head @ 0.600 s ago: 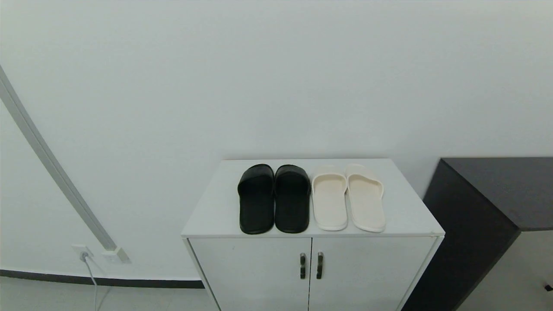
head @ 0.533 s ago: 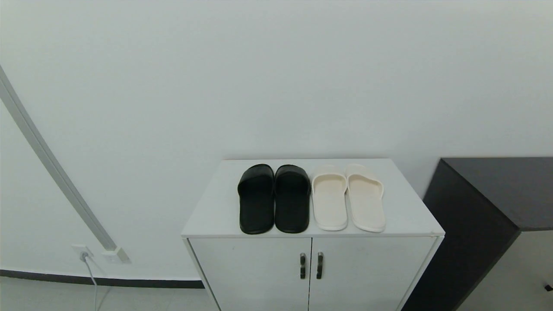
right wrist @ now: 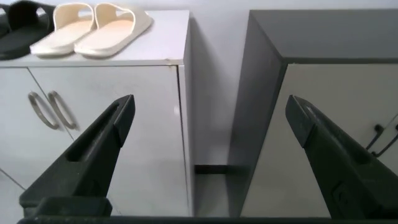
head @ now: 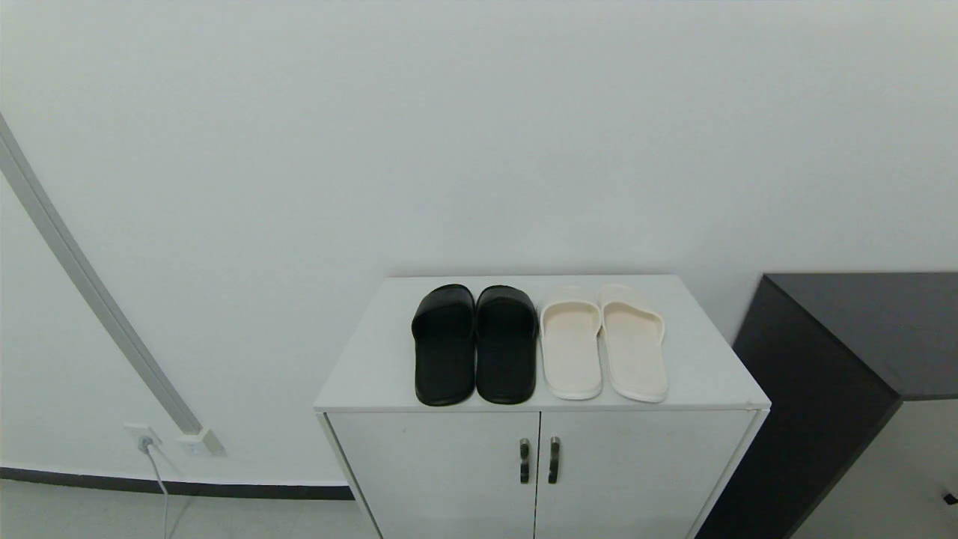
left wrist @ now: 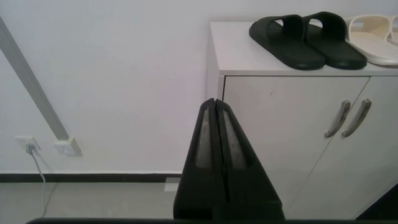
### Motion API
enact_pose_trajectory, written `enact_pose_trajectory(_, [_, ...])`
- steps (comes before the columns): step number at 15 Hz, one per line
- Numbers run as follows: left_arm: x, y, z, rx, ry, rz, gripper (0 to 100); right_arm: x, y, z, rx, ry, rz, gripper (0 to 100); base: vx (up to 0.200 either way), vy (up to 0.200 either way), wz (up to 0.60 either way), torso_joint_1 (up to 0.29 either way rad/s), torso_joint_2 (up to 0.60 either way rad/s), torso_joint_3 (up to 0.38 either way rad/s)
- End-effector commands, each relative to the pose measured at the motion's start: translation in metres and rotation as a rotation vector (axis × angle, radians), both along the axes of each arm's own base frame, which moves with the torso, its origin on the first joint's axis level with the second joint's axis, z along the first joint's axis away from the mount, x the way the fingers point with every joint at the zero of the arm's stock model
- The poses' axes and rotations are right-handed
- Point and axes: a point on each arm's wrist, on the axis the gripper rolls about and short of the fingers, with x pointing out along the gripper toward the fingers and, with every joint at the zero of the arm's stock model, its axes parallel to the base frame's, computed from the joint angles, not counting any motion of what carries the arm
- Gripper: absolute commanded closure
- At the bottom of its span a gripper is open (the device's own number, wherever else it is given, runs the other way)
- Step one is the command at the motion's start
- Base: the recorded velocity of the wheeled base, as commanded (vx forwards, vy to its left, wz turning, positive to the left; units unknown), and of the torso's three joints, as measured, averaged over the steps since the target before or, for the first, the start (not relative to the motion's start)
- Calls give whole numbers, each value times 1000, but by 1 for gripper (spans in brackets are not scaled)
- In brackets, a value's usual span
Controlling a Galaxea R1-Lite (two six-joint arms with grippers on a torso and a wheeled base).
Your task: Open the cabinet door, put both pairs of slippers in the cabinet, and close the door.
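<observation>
While both doors of the white cabinet are closed, the left door and right door meet at the centre seam, with the left handle and right handle upright on either side of it, just beside each other. Black slippers lie flat on the cabinet top, toes toward the wall, the two touching along their inner edges. Cream slippers lie just to their right on the same top, same orientation; the inner cream slipper is touching or very nearly touching the nearer black one. Left gripper: fingers pressed together with no gap, nothing between them, apart from the cabinet and facing its left front corner. Right gripper: fingers spread wide, nothing held, apart from the cabinet and facing its right front edge and the narrow gap beside it. Dark unit stands to the right of the cabinet, near it but not touching. Wall socket sits low on the wall to the left, a cable hanging from it, and a grey conduit runs diagonally down the wall to a box beside it.
</observation>
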Motion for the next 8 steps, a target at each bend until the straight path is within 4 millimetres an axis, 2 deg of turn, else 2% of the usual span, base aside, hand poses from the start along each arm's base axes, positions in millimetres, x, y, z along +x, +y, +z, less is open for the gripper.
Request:
enact_pose_trajectory(1, [0,0,0,-1,1,1,100,0,0,18,-5,-18,-4,0,0,0,0,0,0,0])
enact_pose_trajectory(2, [0,0,0,-1,1,1,100,-6,0,81,114,-106,7,0,0,0,0,0,0,0])
enact_pose_trajectory(3, [0,0,0,-1,1,1,100,-7,0,110,182,-97,19,0,0,0,0,0,0,0])
enact_pose_trajectory(4, [0,0,0,-1,1,-1,100,8,1,115,126,56,73,0,0,0,0,0,0,0])
enact_pose_trajectory(5, [0,0,0,1,1,-1,100,25,3,111,100,155,133,0,0,0,0,0,0,0])
enact_pose_trajectory(8, [0,0,0,2,1,-3,100,76,7,107,117,288,252,0,0,0,0,0,0,0])
